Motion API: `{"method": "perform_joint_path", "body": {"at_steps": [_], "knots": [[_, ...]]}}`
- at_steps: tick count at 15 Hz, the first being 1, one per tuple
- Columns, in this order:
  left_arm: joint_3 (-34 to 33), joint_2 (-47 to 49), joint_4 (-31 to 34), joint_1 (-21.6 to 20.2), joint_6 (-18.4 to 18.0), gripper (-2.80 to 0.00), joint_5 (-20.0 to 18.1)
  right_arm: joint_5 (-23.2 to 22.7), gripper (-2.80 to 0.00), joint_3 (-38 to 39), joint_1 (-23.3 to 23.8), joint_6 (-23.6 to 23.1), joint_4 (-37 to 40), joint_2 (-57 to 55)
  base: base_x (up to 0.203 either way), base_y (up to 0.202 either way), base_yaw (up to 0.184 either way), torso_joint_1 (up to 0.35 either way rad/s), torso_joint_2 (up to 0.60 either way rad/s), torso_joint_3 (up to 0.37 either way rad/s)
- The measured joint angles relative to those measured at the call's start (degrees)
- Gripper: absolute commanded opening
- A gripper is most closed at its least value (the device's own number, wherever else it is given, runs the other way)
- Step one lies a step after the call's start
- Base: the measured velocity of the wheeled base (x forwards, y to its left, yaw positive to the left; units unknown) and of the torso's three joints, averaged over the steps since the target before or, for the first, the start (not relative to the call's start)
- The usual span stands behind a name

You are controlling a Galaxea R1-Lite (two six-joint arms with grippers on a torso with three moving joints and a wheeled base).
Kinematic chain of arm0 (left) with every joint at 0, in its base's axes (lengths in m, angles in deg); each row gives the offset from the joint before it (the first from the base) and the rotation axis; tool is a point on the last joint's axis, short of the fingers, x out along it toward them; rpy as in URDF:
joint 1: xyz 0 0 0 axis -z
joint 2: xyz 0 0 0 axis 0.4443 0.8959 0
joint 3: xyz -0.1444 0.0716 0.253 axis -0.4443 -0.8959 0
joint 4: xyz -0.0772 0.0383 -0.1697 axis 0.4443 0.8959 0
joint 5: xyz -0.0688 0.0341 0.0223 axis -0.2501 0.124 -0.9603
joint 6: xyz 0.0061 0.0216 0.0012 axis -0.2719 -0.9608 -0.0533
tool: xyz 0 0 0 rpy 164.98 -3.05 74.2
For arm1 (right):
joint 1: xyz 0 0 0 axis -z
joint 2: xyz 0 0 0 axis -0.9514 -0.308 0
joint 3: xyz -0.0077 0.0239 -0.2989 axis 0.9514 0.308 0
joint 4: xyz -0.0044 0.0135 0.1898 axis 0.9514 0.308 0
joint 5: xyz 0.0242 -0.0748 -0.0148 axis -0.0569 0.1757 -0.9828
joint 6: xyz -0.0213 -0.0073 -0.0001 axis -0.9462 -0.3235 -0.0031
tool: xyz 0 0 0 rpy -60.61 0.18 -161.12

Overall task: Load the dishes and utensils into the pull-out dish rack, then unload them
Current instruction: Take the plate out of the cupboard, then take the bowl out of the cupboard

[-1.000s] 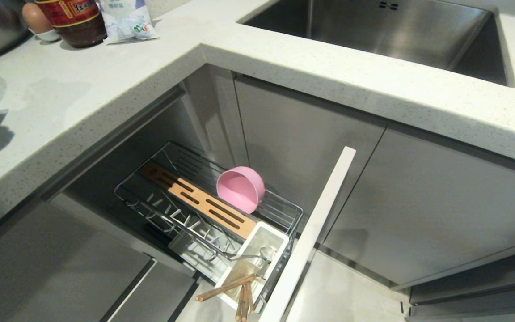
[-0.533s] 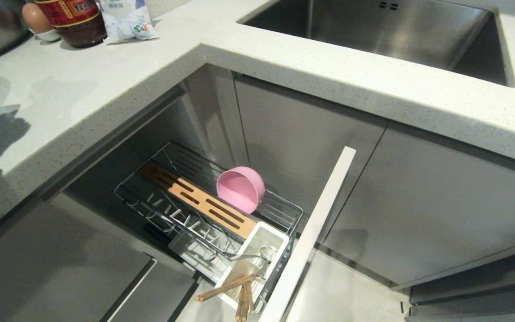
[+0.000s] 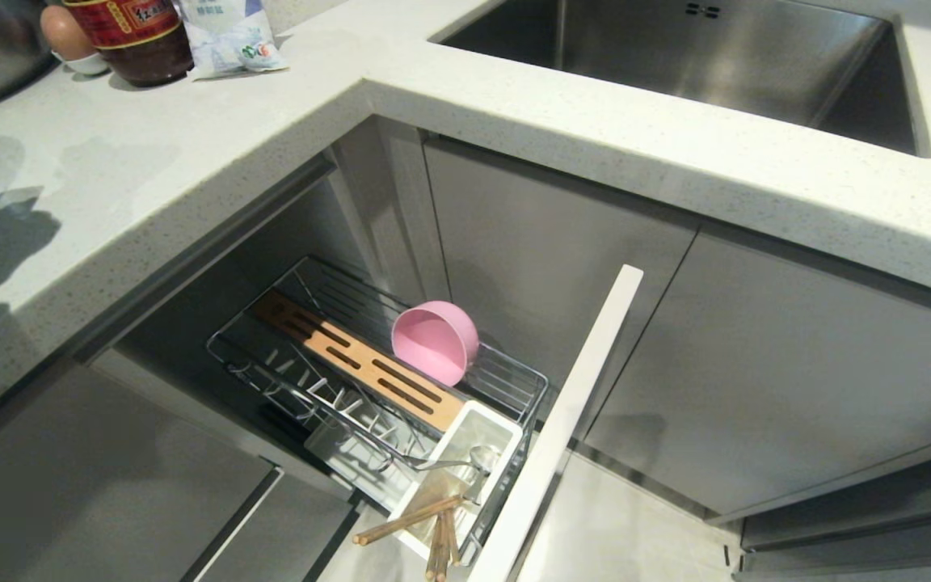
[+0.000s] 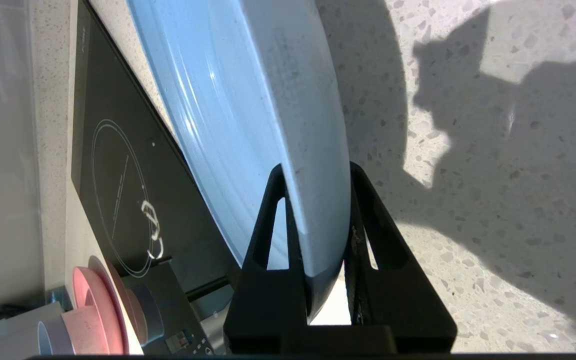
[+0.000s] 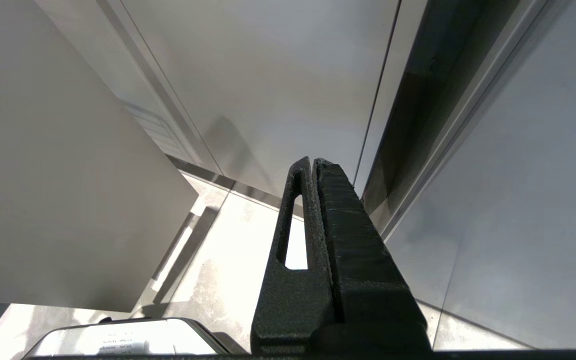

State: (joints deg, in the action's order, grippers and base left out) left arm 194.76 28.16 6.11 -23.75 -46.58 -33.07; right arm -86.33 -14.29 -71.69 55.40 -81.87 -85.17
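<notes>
Left gripper [image 4: 316,172]: jaws clamped on the rim of the light-blue plate [image 4: 248,115], held edge-on above the speckled countertop [image 4: 493,200], beside a black induction hob [image 4: 123,200]. Right gripper [image 5: 314,162]: jaws closed, empty, hanging beside grey cabinet fronts. Pull-out dish rack [image 3: 514,376]: drawn out below the counter. Pink bowl [image 3: 435,341]: tilted on its side in the rack's rear section, beside the wooden strip [image 3: 360,364]. Chopsticks [image 3: 421,529] and spoon [image 3: 465,462]: in the white caddy [image 3: 506,449] behind the front panel [image 3: 570,412].
</notes>
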Motion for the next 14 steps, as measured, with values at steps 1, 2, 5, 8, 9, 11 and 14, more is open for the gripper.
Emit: {"method": "perform_joint_path", "body": {"at_steps": [1,2,5,8,9,11,14], "knots": [[0.01,-0.10,-0.11,0.12,0.00,-1.29,-0.01,0.00,-2.80,0.00,0.00,0.00,0.00,0.00,0.000,0.000,0.000,0.000,0.00,0.000],[0.04,-0.20,-0.07,0.20,-0.03,0.00,-0.04,0.00,-2.80,0.00,0.00,0.00,0.00,0.00,0.000,0.000,0.000,0.000,0.00,0.000],[0.01,-0.39,0.09,0.30,0.01,0.00,-0.20,0.00,-2.80,0.00,0.00,0.00,0.02,0.00,0.000,0.000,0.000,0.000,0.00,0.000],[0.01,-0.77,-0.19,0.28,0.09,0.00,-0.44,0.00,-2.80,0.00,0.00,0.00,0.00,0.00,0.000,0.000,0.000,0.000,0.00,0.000],[0.01,-0.95,-0.22,0.32,0.17,0.00,-0.64,-0.02,-2.80,0.00,0.00,0.00,0.00,0.00,0.000,0.000,0.000,0.000,0.00,0.000],[0.01,-1.59,-0.75,0.84,0.45,0.00,-2.27,-0.02,-2.80,0.00,0.00,0.00,0.02,0.00,0.000,0.000,0.000,0.000,0.00,0.000],[0.06,-3.04,-3.28,1.16,0.92,0.00,-8.91,-0.02,-2.80,0.00,0.00,0.00,0.02,0.00,0.000,0.000,0.000,0.000,0.00,0.000]]}}
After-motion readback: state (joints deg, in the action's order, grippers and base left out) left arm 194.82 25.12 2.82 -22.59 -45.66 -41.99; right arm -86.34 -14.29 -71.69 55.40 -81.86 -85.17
